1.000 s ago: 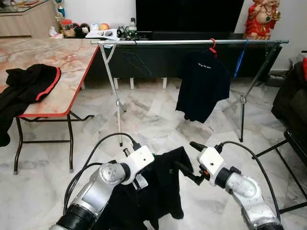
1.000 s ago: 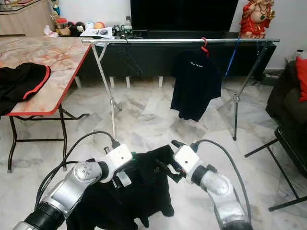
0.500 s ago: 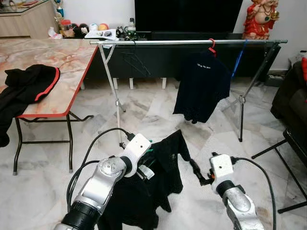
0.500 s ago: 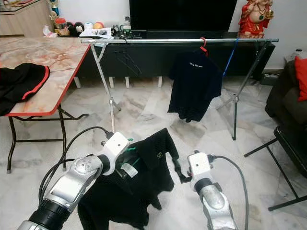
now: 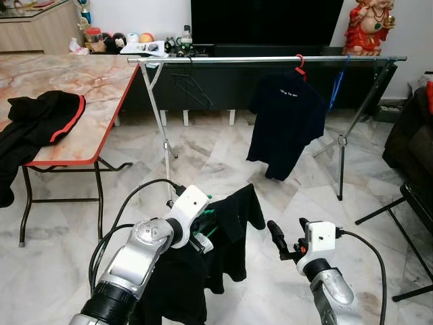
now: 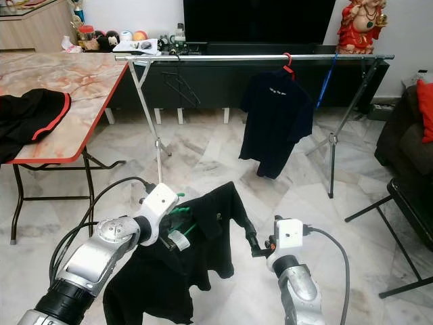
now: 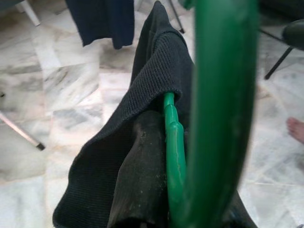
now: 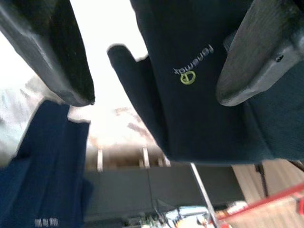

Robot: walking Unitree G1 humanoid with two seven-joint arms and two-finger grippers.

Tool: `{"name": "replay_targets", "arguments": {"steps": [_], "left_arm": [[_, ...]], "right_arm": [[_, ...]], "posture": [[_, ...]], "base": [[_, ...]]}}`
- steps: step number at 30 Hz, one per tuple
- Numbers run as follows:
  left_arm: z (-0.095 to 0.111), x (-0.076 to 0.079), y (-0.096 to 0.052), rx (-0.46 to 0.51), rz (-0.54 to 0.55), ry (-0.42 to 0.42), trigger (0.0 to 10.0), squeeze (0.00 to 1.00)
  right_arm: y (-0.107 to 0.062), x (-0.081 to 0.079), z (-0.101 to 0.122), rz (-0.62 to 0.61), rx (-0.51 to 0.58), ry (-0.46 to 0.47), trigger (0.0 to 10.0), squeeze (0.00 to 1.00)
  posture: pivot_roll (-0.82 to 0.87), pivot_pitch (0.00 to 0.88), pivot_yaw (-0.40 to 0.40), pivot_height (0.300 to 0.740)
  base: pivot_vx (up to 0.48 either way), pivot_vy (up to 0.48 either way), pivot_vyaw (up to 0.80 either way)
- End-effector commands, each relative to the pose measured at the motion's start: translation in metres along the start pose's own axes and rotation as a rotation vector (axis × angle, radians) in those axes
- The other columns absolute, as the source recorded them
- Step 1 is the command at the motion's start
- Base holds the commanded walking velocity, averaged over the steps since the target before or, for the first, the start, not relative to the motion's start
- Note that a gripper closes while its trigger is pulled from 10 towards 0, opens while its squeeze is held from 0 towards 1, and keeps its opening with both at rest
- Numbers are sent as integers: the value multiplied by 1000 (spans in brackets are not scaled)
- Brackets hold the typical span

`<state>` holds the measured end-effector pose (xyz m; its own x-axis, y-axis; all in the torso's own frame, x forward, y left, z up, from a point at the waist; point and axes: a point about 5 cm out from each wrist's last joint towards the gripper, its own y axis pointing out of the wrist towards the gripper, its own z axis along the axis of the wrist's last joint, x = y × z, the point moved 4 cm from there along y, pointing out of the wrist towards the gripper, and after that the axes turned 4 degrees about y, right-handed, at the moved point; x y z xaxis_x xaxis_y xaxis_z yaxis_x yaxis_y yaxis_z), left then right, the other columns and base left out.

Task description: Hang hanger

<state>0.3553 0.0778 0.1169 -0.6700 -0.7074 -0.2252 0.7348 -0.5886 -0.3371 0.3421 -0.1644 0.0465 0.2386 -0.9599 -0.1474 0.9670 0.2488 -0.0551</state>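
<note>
Ahead, a long metal drying rail spans the room on crossed legs, with open marble floor between it and the robot. On the rail a dark shirt on a red hanger hangs right of centre, an empty dark hanger hangs toward the left end, and the stretch between them is bare. A table with a red edge stands on the left, a black and red garment draped over it, and dark furniture crowds the right side.

Low and in front, the left gripper is clamped on a green hanger, whose plastic bar runs beside one black finger in the left wrist view. A black shirt is threaded on that hanger and droops below the arm, well short of the rail. The right gripper sits just right of the shirt's sleeve, fingers spread apart, with the shirt's small logo between them in the right wrist view.
</note>
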Motion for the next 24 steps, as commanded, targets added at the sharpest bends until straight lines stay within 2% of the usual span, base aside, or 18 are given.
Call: {"name": "replay_targets", "arguments": {"steps": [1,3,5,11,15,19,24], "left_arm": [[23,-2,-1,66,-12,13,10000,302],[31,1,1,89,-35,5,10000,298],[37,4,3,105,-55,5,10000,298],[53,14,6,138,-120,14,10000,294],[58,21,4,148,-174,36,10000,282],[58,21,2,147,-183,41,10000,286],[64,20,-1,158,-185,39,10000,286]], "right_arm": [[-2,-5,1,26,25,-14,10000,0],[-3,-17,4,96,68,80,10000,0],[-4,-25,5,137,85,110,10000,0],[-6,-26,-5,129,58,101,10000,0],[-11,-19,-13,86,25,54,10000,0],[-13,-5,-16,-2,9,32,10000,0],[-14,-22,-25,103,-28,37,10000,0]], "posture": [[98,73,-7,740],[98,73,-7,740],[100,75,-2,740],[98,79,1,740],[97,81,6,740],[97,83,9,740],[97,83,9,740]], "base": [[0,0,0],[0,0,0],[0,0,0],[0,0,0],[0,0,0],[0,0,0],[0,0,0]]}}
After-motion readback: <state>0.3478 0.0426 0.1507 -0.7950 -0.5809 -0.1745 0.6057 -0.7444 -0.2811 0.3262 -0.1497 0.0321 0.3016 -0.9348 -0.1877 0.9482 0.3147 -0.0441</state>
